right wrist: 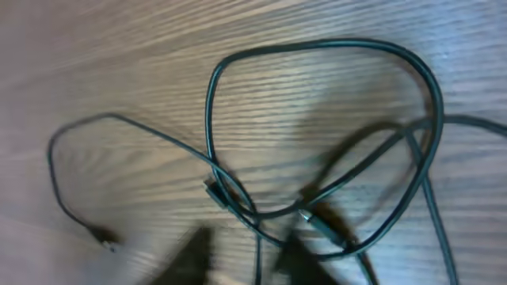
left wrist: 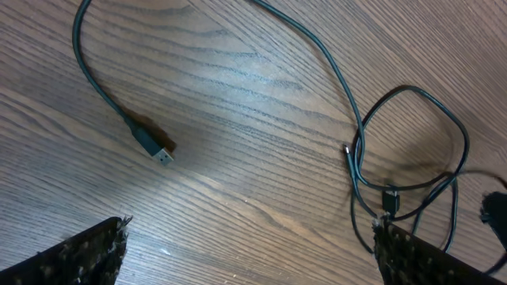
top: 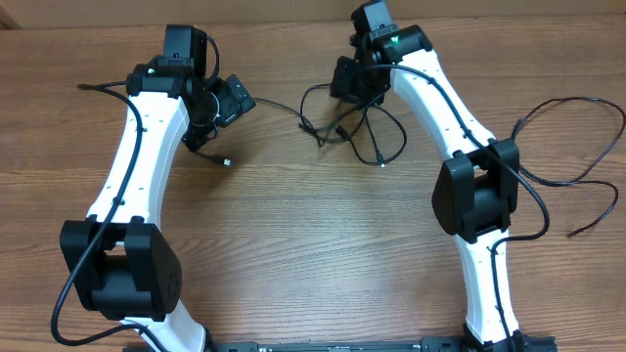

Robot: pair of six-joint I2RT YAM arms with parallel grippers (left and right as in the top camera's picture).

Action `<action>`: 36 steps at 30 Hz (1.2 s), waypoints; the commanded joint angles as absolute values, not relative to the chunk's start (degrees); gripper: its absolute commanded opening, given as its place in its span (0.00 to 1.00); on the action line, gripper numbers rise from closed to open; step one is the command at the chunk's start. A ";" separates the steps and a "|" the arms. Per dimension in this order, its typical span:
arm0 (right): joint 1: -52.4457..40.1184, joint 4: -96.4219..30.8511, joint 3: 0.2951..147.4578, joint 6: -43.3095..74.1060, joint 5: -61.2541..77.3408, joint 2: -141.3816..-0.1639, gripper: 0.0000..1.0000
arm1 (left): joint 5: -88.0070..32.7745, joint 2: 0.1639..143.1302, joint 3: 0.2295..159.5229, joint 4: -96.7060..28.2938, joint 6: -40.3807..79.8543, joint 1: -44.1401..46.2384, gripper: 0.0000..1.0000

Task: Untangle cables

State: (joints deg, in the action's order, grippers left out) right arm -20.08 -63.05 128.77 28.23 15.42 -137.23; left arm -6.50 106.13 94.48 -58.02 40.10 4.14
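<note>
The cables point(top: 331, 135) lie in a loose knot of thin black loops on the wooden bench point(top: 313, 225), at the far side between the two arms and closer to the right one. The right tool point(right wrist: 253, 255) is nearly closed and sits directly over this knot. In the right wrist view, one strand runs down between its blurred fingers point(right wrist: 198, 252), but the blur hides whether that strand is actually pinched. A wide loop spreads out ahead of the fingers.

The left tool point(left wrist: 249, 237) is wide open and holds nothing. A silver-tipped plug point(left wrist: 161, 152) on one cord lies flat on the bench just ahead of it, apart from both fingers. From the left wrist, the knot shows off to the right of the picture, just at the tip of that side's finger.
</note>
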 commanded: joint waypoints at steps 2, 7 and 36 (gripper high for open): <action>-20.14 -63.48 129.12 28.47 13.76 -136.99 0.04 | -6.90 106.06 94.37 -58.04 39.20 4.51 1.00; -20.32 -68.18 136.27 20.91 14.61 -135.11 0.04 | -6.90 106.04 94.37 -58.02 39.20 4.51 0.99; -20.88 -68.86 170.50 5.89 30.83 -125.08 0.04 | -6.90 106.06 94.37 -58.02 39.20 4.51 1.00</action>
